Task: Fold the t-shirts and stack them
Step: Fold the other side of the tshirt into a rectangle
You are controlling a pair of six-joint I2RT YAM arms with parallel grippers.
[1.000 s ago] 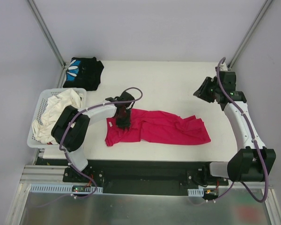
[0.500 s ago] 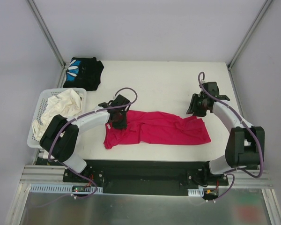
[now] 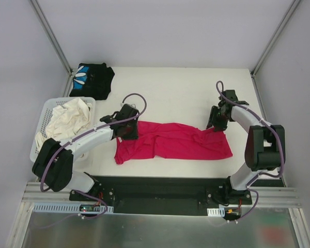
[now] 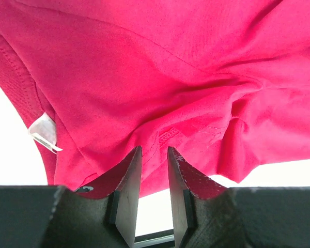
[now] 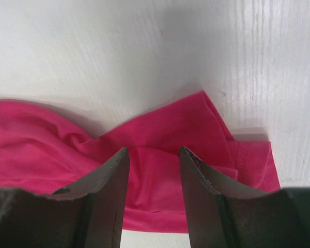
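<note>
The magenta-red t-shirt (image 3: pixel 175 142) lies spread lengthwise across the table's front middle. My left gripper (image 3: pixel 128 131) hovers above its upper left end. In the left wrist view the jaws (image 4: pixel 154 150) stand narrow, and the tips are apart above the red cloth (image 4: pixel 144 67), with nothing pinched there. A white label (image 4: pixel 44 132) shows at the collar. My right gripper (image 3: pixel 215 120) hovers at the shirt's upper right corner, jaws open (image 5: pixel 153 150) over the cloth (image 5: pixel 186 129) with nothing between them. The black t-shirt (image 3: pixel 93 78) with a blue-and-white print lies bunched at the back left corner.
A white lattice basket (image 3: pixel 41 124) holding pale cloths (image 3: pixel 67 116) stands at the left edge, beside my left arm. Slanted metal frame posts (image 3: pixel 51 36) rise at the two back corners. The table's near edge runs just below the red shirt.
My right arm has swung down from the back right to the shirt's upper right corner, its jaws widening. My left gripper has lifted a little to the left off the shirt's end.
</note>
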